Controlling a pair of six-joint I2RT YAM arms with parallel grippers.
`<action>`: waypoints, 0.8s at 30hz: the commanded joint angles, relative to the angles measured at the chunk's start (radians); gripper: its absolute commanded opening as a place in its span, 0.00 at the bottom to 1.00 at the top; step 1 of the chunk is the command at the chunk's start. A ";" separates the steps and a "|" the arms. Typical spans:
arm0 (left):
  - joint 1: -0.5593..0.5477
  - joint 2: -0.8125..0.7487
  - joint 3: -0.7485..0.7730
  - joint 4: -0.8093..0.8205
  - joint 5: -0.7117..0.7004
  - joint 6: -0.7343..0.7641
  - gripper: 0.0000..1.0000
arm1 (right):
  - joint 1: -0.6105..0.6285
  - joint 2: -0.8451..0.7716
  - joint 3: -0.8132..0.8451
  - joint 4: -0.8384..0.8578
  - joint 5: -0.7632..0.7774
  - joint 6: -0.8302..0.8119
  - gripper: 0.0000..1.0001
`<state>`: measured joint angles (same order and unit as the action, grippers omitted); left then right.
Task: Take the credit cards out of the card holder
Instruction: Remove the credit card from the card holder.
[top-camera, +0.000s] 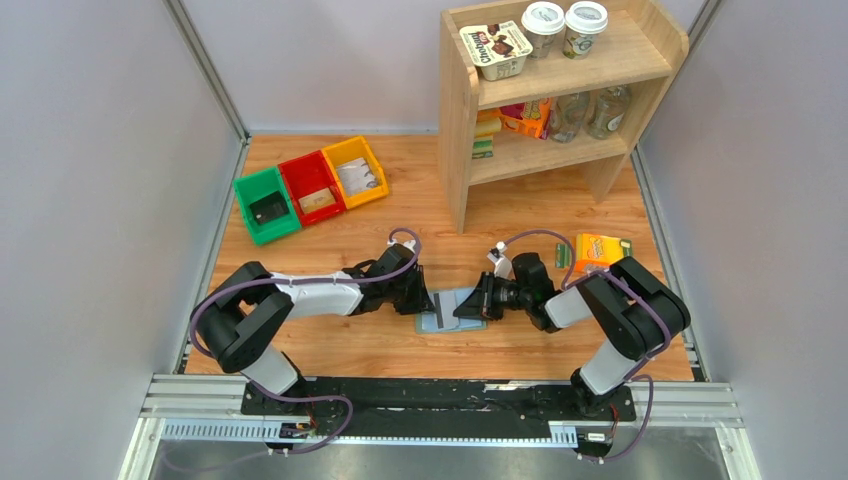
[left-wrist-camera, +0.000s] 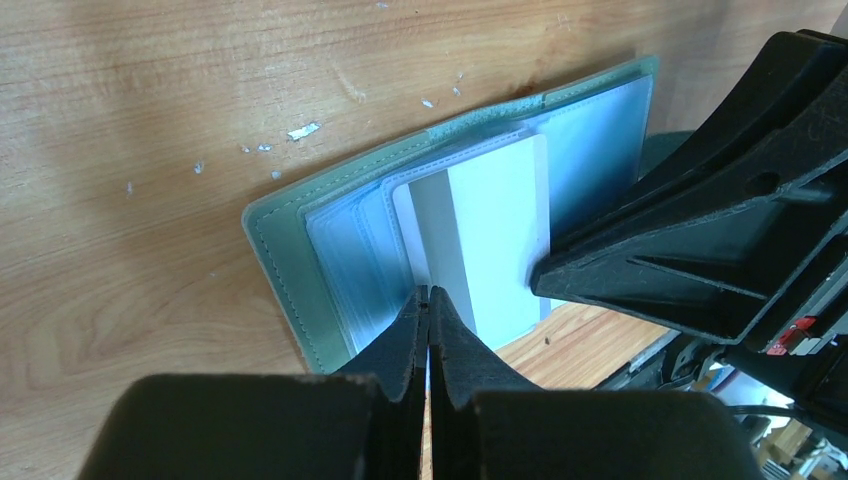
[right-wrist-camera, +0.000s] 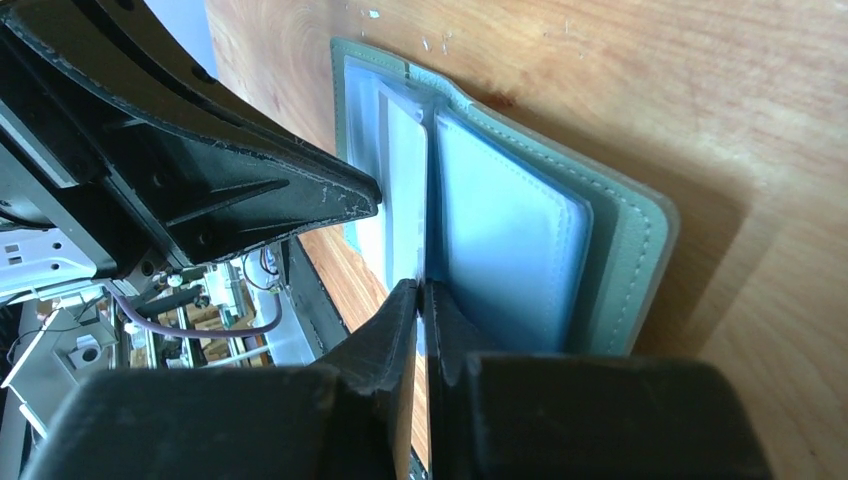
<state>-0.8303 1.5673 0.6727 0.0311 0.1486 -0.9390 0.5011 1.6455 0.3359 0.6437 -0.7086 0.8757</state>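
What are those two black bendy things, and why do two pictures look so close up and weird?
They are two robot arms bolted to a metal rail along the front edge of a wooden table. The wide picture comes from a camera up above. The two close pictures come from a little camera on each wrist, so each shows its own pincer at the bottom. Between the arms lies an open grey-green card holder. The left pincer is squeezed shut right at the edge of a white card lying on the holder's clear pockets. The right pincer is nearly shut at the white card's right edge. Farther back stand three coloured bins, an orange carton and a wooden shelf.
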 joint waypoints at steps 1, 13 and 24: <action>-0.004 0.034 -0.004 -0.026 -0.032 0.000 0.00 | -0.004 -0.029 -0.020 0.056 -0.005 0.005 0.09; -0.003 0.056 -0.002 -0.062 -0.032 -0.004 0.00 | -0.018 -0.036 -0.052 0.145 -0.026 0.031 0.10; -0.004 0.056 -0.002 -0.066 -0.030 -0.003 0.00 | -0.038 -0.044 -0.064 0.154 -0.040 0.029 0.00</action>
<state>-0.8299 1.5787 0.6781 0.0349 0.1501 -0.9565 0.4820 1.6321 0.2817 0.7391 -0.7254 0.9024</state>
